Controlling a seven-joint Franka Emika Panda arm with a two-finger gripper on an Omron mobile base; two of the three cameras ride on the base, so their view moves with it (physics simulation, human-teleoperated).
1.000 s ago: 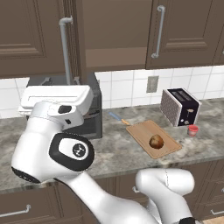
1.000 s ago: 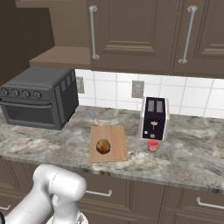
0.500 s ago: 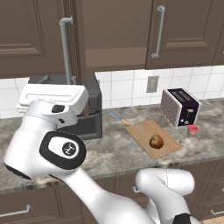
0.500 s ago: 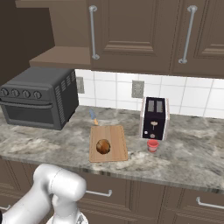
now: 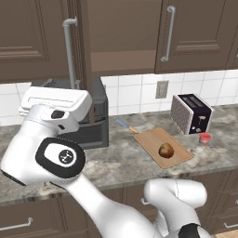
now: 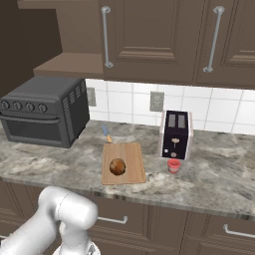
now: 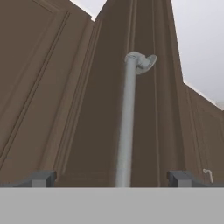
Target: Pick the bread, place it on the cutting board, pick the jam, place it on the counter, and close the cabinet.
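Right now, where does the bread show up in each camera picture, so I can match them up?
Left base view: the bread sits right of centre, on the cutting board, left of the toaster.
Right base view: the bread is just left of centre, on the same board, left of the toaster.
Hand view: not in it; the cabinet door handle runs up the middle.
Shared landmark: the toaster, with the jam in front of it.

Kitchen: toaster (image 6: 175, 134), oven (image 6: 44, 111), cabinets (image 6: 149, 40)

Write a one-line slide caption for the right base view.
Bread on the cutting board, jam on the counter beside the toaster.
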